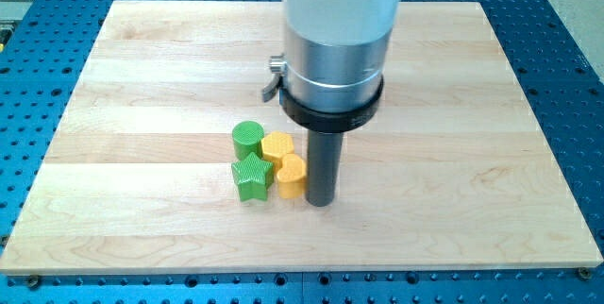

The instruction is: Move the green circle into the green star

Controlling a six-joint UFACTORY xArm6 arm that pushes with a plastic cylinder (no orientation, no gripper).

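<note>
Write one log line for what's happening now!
tip right of yellow heart | green circle touching green star | yellow hexagon between

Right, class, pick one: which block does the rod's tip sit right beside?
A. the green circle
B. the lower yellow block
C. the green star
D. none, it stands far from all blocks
B: my tip stands at the right side of the lower yellow block, while the green star and green circle lie further to the view's left.
</note>
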